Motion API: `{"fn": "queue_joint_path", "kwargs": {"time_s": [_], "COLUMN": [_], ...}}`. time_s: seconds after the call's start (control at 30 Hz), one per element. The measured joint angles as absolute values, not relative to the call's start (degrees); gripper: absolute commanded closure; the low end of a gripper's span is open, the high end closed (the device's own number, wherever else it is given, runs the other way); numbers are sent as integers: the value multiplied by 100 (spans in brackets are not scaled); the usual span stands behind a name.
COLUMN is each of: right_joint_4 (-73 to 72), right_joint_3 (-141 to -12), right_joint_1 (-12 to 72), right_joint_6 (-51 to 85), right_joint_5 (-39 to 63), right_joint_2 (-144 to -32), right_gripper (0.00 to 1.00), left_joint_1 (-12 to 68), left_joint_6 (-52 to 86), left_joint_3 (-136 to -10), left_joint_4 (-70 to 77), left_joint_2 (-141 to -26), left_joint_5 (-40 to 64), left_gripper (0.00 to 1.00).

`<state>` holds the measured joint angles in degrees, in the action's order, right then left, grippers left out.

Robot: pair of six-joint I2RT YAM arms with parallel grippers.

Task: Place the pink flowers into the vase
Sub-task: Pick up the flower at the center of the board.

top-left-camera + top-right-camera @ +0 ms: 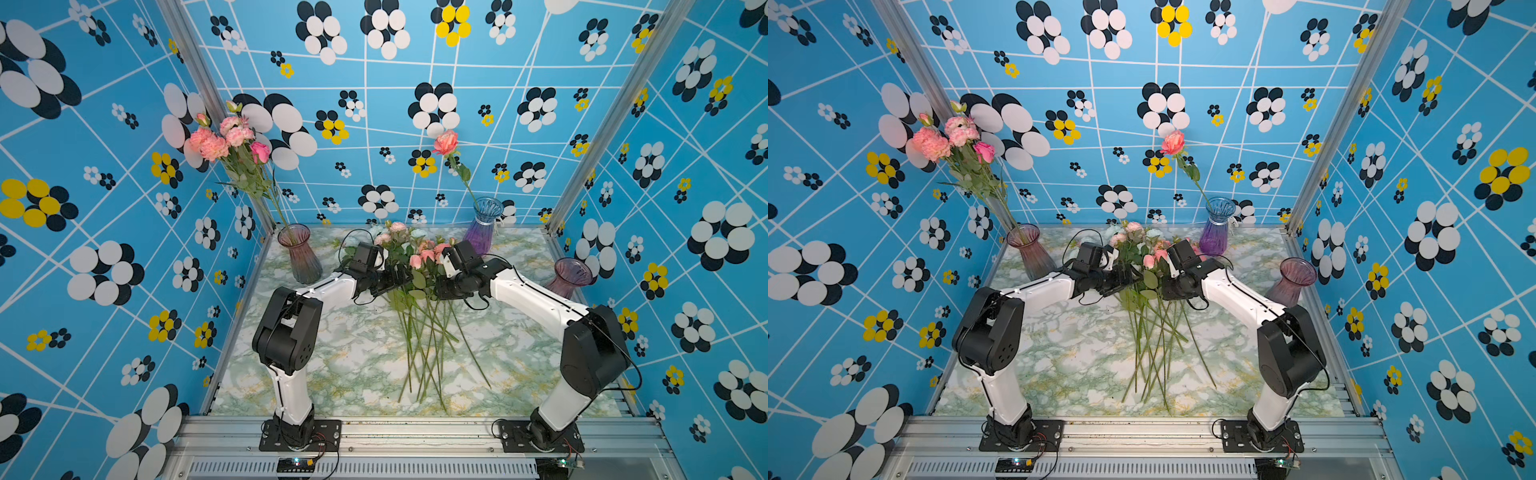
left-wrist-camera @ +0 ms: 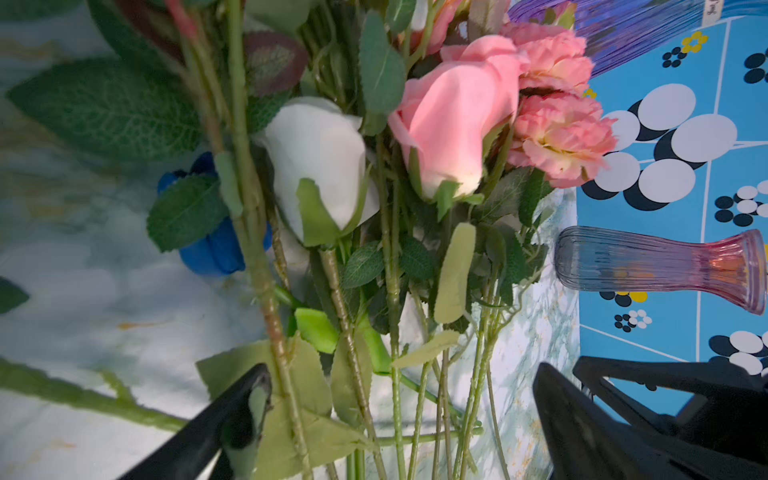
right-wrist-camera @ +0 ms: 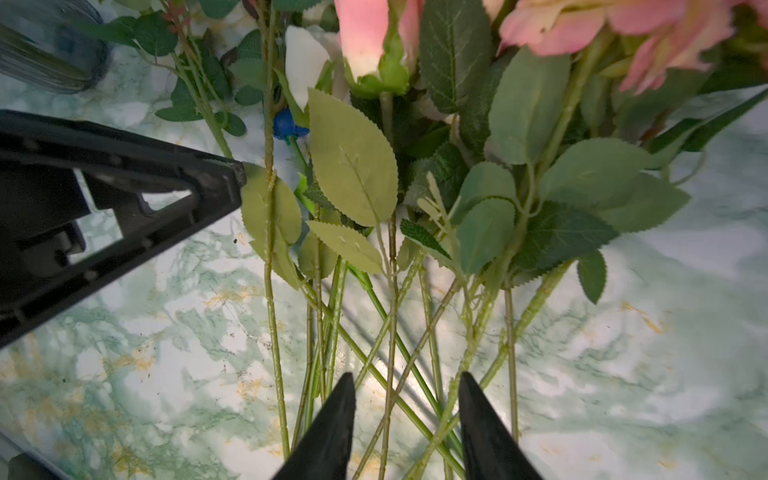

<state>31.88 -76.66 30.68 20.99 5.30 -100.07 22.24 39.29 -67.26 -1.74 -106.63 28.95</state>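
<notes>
A green-veined, marble-look table (image 1: 332, 374) carries a loose heap of pink flowers (image 1: 415, 261) mixed with white buds (image 2: 320, 166), stems fanned toward the near edge. Three ribbed glass vases stand upright on it: a smoky pink vase (image 1: 300, 254) far left, a blue-purple vase (image 1: 482, 227) at the back, a plum vase (image 1: 571, 276) by the right edge.

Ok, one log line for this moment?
left gripper: open, straddling stems | right gripper: closing over stems | pile of artificial pink flowers: on marble-pattern table | held: none
</notes>
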Motion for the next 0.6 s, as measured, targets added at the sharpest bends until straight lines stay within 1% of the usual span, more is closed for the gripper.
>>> {"fn": "queue_joint_path", "kwargs": {"time_s": [0.17,0.4,0.6], "right_joint_4": [3087,3079,3063], "right_joint_3": [-7828,-8097,-8176], "right_joint_1": [3118,3183,3197], "right_joint_6": [2150,2154,2174], "right_joint_5": [687,803,814], "right_joint_2": [-10604,-11006,-11343], "right_gripper": [61,63,70], "left_joint_1": [2224,2224,2224], "left_joint_6": [3966,3942,3903], "left_joint_3": [-6381,-6337,-6217], "left_joint_4": [-123,-123,-123], "left_joint_2": [-10591,-10481,-10346], "left_joint_5": [2893,2871,2851], "left_gripper": [1,2,3]}}
